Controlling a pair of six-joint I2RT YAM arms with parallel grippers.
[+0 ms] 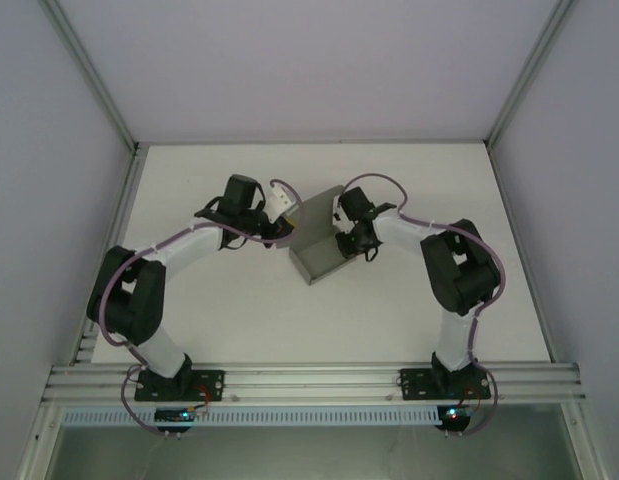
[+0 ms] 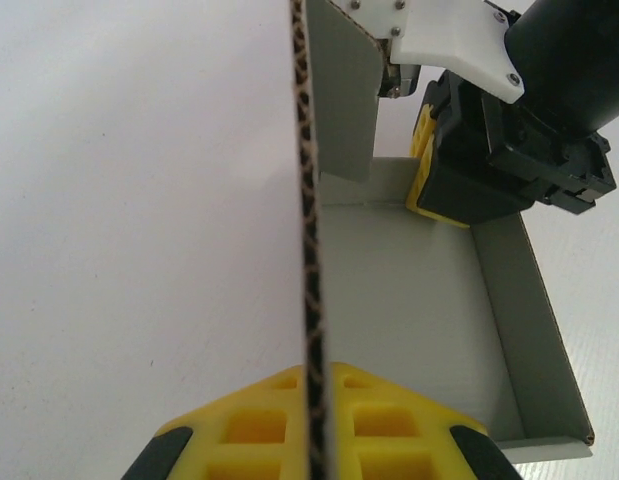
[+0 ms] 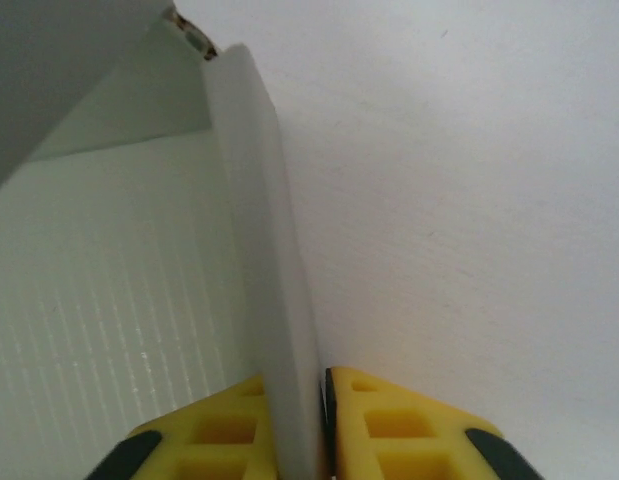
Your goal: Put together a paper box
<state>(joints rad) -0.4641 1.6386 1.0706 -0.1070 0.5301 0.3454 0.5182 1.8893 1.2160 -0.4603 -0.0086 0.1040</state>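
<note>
The paper box is a shallow grey cardboard tray with raised walls, sitting mid-table between both arms. My left gripper is shut on the box's raised lid panel, whose corrugated edge runs straight up between the yellow fingers. My right gripper is shut on a tray wall, pinched between its yellow fingers. In the left wrist view the box floor lies to the right of that edge, and the right gripper's yellow finger shows at the far wall.
The white table is bare around the box. Grey enclosure walls with metal corner posts border it, and the aluminium rail carrying both bases runs along the near edge.
</note>
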